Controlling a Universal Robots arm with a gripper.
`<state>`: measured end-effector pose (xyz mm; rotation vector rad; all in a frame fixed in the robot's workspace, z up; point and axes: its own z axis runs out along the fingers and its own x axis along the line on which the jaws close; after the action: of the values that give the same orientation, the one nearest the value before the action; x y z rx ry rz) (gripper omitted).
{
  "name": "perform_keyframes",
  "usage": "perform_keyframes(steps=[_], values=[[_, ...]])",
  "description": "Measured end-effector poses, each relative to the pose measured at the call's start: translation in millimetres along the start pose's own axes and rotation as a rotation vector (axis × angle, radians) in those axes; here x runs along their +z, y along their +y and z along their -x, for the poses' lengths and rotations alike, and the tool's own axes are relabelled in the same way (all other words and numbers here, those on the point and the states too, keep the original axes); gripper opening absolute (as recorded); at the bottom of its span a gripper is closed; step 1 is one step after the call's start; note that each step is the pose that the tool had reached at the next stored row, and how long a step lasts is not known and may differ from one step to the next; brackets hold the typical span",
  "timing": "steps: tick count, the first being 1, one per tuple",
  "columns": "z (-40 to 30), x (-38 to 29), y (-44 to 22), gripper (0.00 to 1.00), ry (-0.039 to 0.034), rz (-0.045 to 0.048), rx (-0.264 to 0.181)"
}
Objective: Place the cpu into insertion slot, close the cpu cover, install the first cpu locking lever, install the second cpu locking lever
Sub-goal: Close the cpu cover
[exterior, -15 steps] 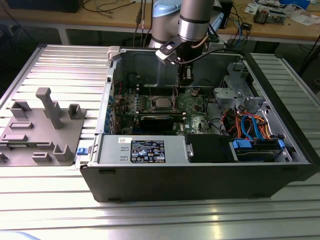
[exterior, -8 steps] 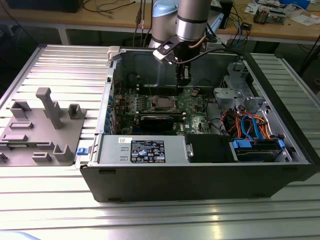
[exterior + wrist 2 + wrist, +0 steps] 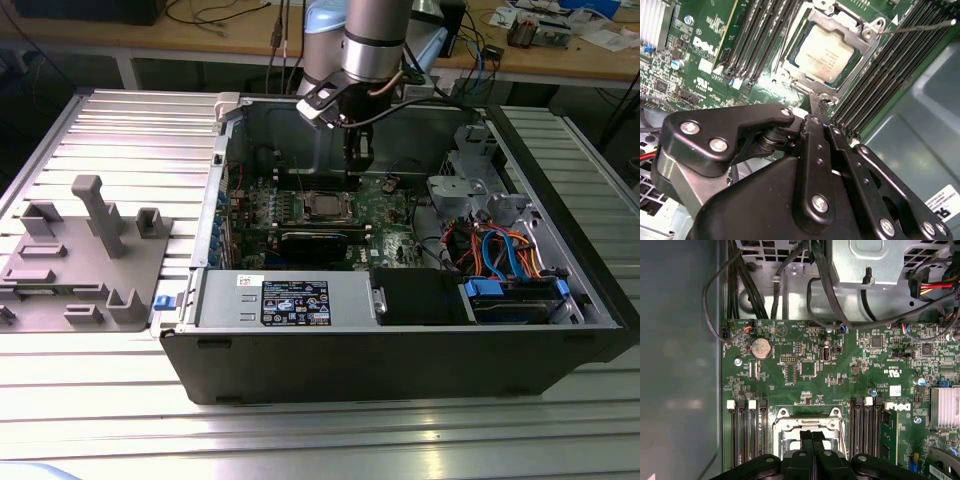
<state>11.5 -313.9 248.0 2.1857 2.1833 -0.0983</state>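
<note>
The cpu (image 3: 827, 52) lies flat in the insertion slot (image 3: 784, 429) on the green board, silver top up. The cpu cover (image 3: 810, 89) rests down around it as a silvery frame. A thin locking lever (image 3: 920, 27) sticks out from the socket's corner, over the memory slots. My gripper (image 3: 819, 104) is shut, with nothing visible between its black fingers (image 3: 805, 439). Its tips are at the socket's edge, by the cover's hooked tab. In the exterior view the gripper (image 3: 356, 165) hangs inside the open case, just behind the cpu (image 3: 325, 205) and towards the exterior view's right.
Long memory slots (image 3: 760, 40) flank the socket on both sides. A black graphics card (image 3: 315, 240) lies in front of it, and the power supply (image 3: 285, 300) is nearer still. Drive bays with blue and orange cables (image 3: 500, 250) fill the case's right. A grey fixture (image 3: 80, 260) stands on the table's left.
</note>
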Motion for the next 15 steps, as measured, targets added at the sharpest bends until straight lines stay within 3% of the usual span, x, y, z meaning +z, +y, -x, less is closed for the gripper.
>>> perform_keyframes(steps=[6, 15], values=[[-0.2, 2.5, -8.5, 0.11, 0.0000, 0.0000, 0.000], [-0.4, 5.6, -14.3, 0.11, 0.0000, 0.0000, 0.000]])
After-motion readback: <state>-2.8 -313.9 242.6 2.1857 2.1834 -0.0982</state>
